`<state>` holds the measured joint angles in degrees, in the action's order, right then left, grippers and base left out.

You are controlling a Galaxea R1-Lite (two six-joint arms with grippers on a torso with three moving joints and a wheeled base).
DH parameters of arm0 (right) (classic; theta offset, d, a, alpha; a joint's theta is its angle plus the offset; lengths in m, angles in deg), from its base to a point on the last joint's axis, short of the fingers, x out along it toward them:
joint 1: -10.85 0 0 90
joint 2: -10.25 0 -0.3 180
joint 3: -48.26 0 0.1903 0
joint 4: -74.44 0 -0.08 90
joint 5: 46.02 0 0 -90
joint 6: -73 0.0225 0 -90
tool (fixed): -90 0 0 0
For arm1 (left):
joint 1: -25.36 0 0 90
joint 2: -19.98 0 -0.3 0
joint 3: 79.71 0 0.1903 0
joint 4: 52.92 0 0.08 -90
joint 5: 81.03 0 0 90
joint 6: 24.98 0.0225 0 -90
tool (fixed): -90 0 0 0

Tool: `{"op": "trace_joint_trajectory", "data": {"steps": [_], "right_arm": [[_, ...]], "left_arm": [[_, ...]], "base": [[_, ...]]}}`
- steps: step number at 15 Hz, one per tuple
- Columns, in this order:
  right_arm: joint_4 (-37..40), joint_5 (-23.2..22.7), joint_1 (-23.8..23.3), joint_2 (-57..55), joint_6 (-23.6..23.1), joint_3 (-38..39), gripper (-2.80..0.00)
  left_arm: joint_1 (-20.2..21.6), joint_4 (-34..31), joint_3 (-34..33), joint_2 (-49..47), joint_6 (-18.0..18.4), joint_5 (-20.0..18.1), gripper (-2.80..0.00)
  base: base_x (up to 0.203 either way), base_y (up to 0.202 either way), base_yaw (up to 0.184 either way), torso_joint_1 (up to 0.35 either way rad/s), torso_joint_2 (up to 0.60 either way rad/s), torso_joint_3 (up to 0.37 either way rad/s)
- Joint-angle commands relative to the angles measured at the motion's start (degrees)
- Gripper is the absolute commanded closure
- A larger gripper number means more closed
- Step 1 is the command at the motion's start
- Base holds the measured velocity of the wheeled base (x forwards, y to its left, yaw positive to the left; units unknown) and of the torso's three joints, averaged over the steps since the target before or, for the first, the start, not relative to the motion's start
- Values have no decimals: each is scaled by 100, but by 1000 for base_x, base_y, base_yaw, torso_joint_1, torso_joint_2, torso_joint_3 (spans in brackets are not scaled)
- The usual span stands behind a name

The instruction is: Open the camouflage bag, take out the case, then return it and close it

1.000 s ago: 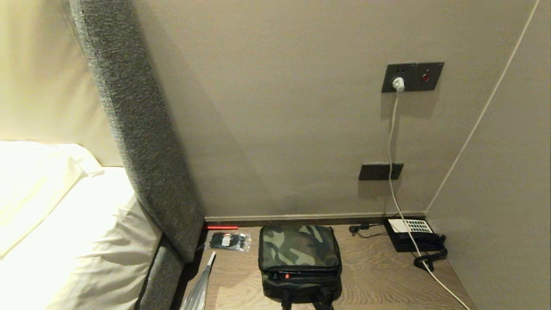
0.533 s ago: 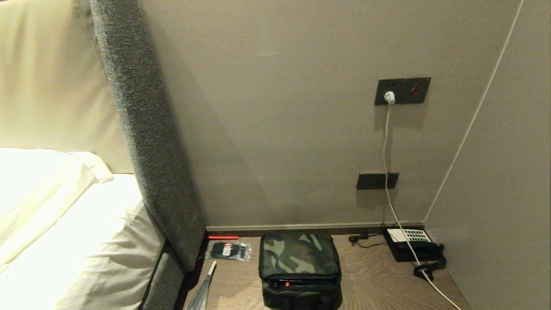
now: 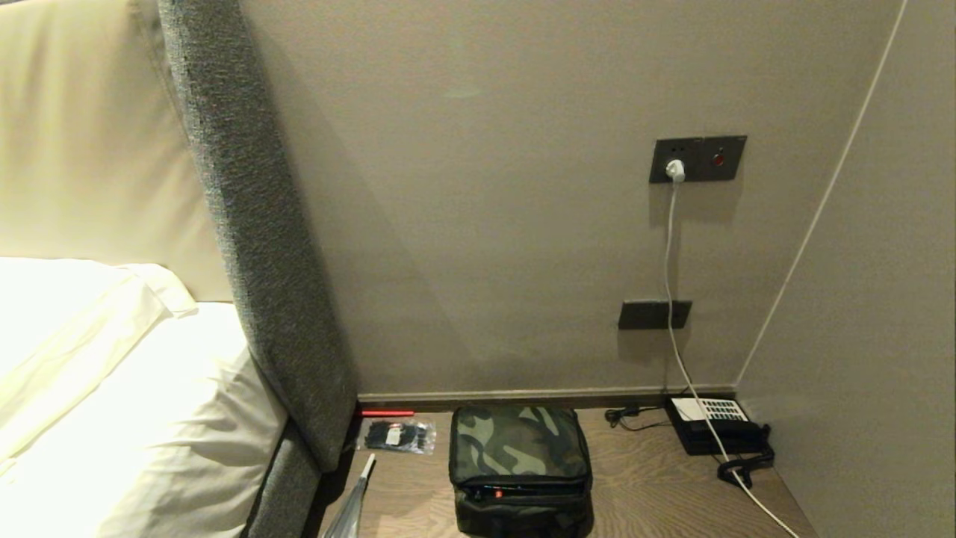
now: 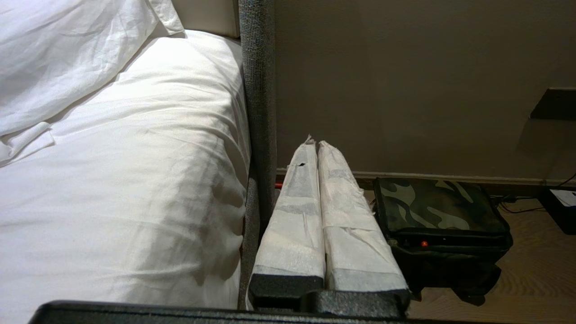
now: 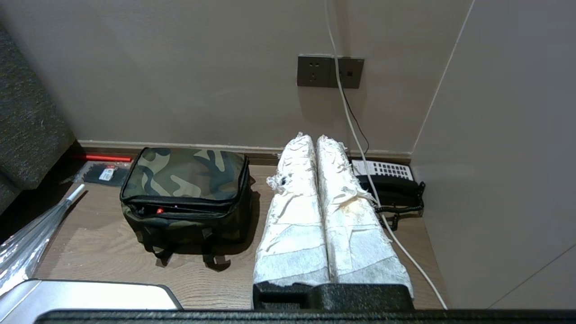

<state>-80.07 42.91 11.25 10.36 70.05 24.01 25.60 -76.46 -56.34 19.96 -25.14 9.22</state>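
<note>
Pre-open step: camouflage bag (image 5: 186, 189) untouched, both grippers (image 4: 317, 146) (image 5: 315, 139) closed, empty; next needs reaching its zipper.

My left claw (image 4: 317, 146) has 2 long fingers (image 4: 294, 216). Each one is wrapped in white cloth tape, a bit wrinkly, with frayed tips. The tape has a small dark hole near one tip. The base under the fingers is black and bumpy. My right claw (image 5: 315, 140) looks the same, but its white wrap is more torn and has light brown stains. A smooth grey part of me (image 5: 90, 294) shows beside it.
</note>
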Motion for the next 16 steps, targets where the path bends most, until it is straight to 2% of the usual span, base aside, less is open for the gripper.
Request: {"op": "trace_joint_trajectory", "data": {"steps": [1, 16], "right_arm": [[-1, -7, -3, -11, -4, 0, 0], [-89, 37, -5, -11, 23, 35, 0]], "left_arm": [[2, -1, -18, 11, -2, 2, 0], [2, -1, -18, 11, -2, 2, 0]], "base": [[0, 0, 0, 0, 0, 0], [0, 0, 0, 0, 0, 0]]}}
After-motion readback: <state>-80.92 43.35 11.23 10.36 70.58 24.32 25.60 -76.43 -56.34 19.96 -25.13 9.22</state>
